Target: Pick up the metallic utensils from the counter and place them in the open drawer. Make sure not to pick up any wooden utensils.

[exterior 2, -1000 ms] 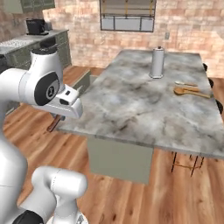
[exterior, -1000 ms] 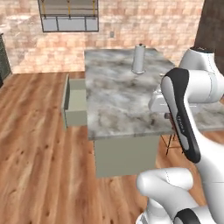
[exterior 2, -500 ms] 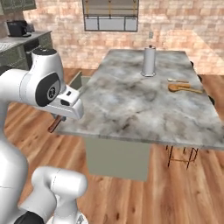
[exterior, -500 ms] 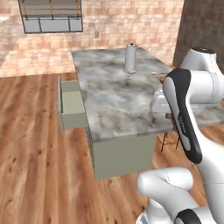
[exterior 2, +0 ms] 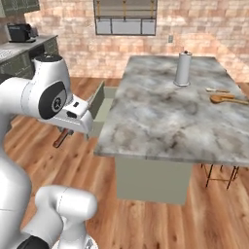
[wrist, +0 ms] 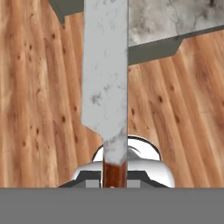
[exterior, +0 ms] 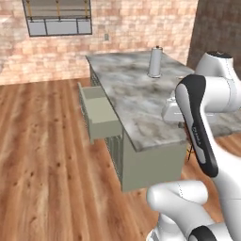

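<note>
Hand view looks down the knife (wrist: 105,78): its broad silvery blade runs up the middle of the picture, and the dark reddish-brown handle sits pinched at the bottom, so the gripper (wrist: 114,181) is clamped on the knife. Behind the blade lies wood plank floor (wrist: 39,100), with a corner of the counter (wrist: 175,19) at top right and a bit of the drawer (wrist: 65,8) at top left. Right base view shows the gripper (exterior 2: 66,134) hanging high over the floor, left of the counter (exterior 2: 165,116) and near the drawer (exterior 2: 97,104), which stands pulled out of the island's left side; the reddish handle (exterior 2: 60,139) pokes out below the hand. On the far right of the counter a tan wooden spoon (exterior 2: 228,98) lies, with a slim utensil (exterior 2: 216,90) just beyond it; its material I cannot tell. A grey cylindrical canister (exterior 2: 183,69) stands upright further back. Left base view shows the drawer (exterior: 100,113) with its pale inside bare, the counter (exterior: 136,94) and the canister (exterior: 155,62) near its far end.
</note>
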Motion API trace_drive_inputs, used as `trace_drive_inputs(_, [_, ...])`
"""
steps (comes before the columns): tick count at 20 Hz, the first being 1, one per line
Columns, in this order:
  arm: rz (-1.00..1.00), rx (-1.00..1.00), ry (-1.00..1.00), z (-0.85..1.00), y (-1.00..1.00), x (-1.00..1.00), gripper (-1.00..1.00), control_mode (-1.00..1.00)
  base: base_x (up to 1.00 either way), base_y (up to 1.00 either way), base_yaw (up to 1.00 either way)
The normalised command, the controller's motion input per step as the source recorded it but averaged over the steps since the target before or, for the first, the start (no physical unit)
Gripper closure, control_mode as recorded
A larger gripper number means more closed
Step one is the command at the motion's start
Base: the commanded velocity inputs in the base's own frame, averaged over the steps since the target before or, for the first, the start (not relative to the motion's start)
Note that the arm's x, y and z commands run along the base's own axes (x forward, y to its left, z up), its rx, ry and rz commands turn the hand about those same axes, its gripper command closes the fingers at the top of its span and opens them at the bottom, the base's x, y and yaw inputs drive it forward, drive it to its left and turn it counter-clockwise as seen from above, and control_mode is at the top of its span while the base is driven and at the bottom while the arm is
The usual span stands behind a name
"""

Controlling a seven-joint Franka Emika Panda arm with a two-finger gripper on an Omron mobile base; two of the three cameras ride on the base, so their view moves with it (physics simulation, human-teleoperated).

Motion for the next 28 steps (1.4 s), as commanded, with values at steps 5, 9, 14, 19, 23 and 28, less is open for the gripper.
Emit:
trace_drive_inputs(5, [0.0, 0.0, 0.0, 0.0, 0.0, 0.0, 1.0, 1.0, 0.32, 0.58, -0.01])
trace_drive_inputs(9, [0.0, 0.0, 0.0, 0.0, 0.0, 0.0, 1.0, 1.0, 0.38, 0.32, 0.0])
trace_drive_inputs(14, [0.0, 0.0, 0.0, 0.0, 0.0, 0.0, 1.0, 1.0, 0.39, 0.11, 0.0])
trace_drive_inputs(19, [0.0, 0.0, 0.0, 0.0, 0.0, 0.0, 1.0, 1.0, 0.32, 0.13, 0.0])
trace_drive_inputs(23, [0.0, 0.0, 0.0, 0.0, 0.0, 0.0, 1.0, 1.0, 0.55, 0.3, -0.07])
trace_drive_inputs(28, [0.0, 0.0, 0.0, 0.0, 0.0, 0.0, 1.0, 1.0, 0.41, 0.39, -0.18])
